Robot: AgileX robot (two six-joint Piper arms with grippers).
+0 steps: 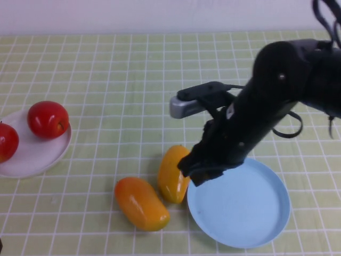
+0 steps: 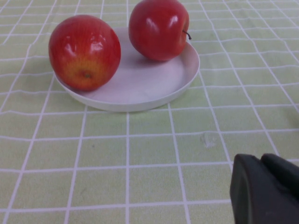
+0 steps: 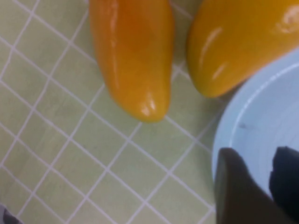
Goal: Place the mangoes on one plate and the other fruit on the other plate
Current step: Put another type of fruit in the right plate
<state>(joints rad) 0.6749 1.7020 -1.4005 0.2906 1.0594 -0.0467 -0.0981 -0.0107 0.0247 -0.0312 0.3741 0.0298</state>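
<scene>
Your right gripper (image 1: 198, 172) hovers at the blue plate's (image 1: 266, 224) upper-left rim, fingers parted a crack, grasping nothing. Both mangoes (image 1: 173, 173) (image 1: 141, 202) lie on the worktop just left of it, the nearer one's long axis running near-vertical in frame. Apples (image 1: 48, 119) sit on the white plate (image 1: 37, 157), far left. Your left gripper (image 2: 266, 191) rests clenched beside it.

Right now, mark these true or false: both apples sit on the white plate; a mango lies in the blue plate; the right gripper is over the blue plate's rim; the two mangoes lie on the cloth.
1. Both shiny round red apples sit on the round plain white plate. True.
2. A mango lies in the round light blue plate. False: the plate holds nothing.
3. The right gripper is at the blue plate's near-left rim, beside a mango. True.
4. Both glossy orange-yellow mangoes lie on the green checked tablecloth. True.
5. The left gripper holds an apple. False: it is shut, empty, beside the white plate.
</scene>
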